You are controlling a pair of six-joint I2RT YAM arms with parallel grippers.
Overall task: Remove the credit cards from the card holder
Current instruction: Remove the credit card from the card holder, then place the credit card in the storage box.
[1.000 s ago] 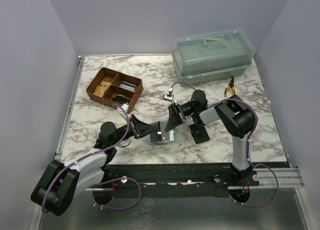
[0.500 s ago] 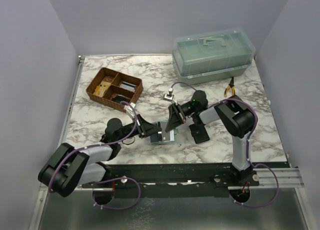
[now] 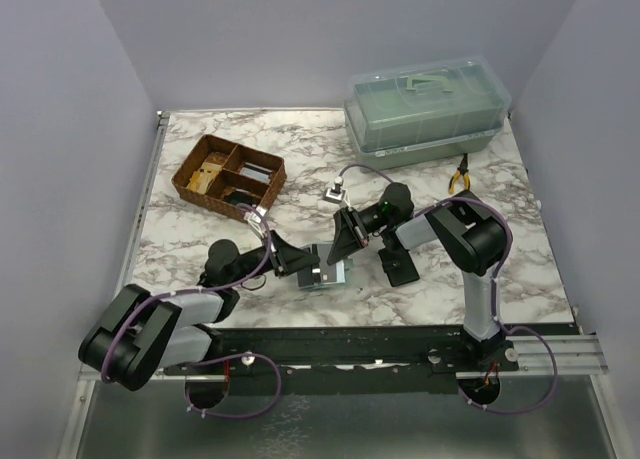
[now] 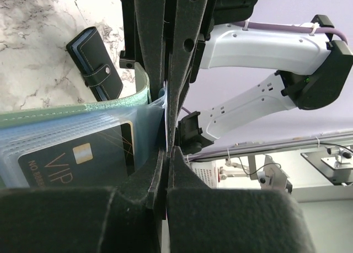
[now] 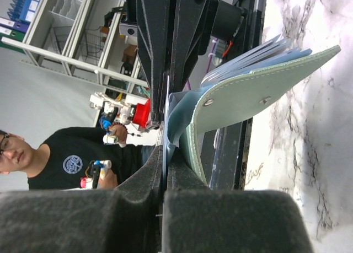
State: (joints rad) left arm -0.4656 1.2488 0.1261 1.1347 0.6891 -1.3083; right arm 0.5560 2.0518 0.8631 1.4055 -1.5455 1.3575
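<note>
Where the two arms meet: card holder (image 3: 328,269) held open above the bench (image 3: 180,234).
Left hand (image 4: 167,154): closed on a thin pale-blue leaf of the holder.
Right hand (image 5: 164,149): closed on a holder leaf, tips facing the left hand's.
Credit card (image 4: 71,159): dark, lettered VIP, inside a clear sleeve.

the counter (image 3: 300,149) is white marble with grey veining, closed in on three sides by plain lavender walls: a back wall (image 3: 300,39), a left wall (image 3: 60,179) and a right wall (image 3: 600,129). a black rail (image 3: 340,339) runs along its near edge, with a dull grey metal sheet (image 3: 400,429) below it. the light is soft and even. the right wrist view shows white shelving (image 5: 60,21) holding blue binders (image 5: 14,13).
</note>
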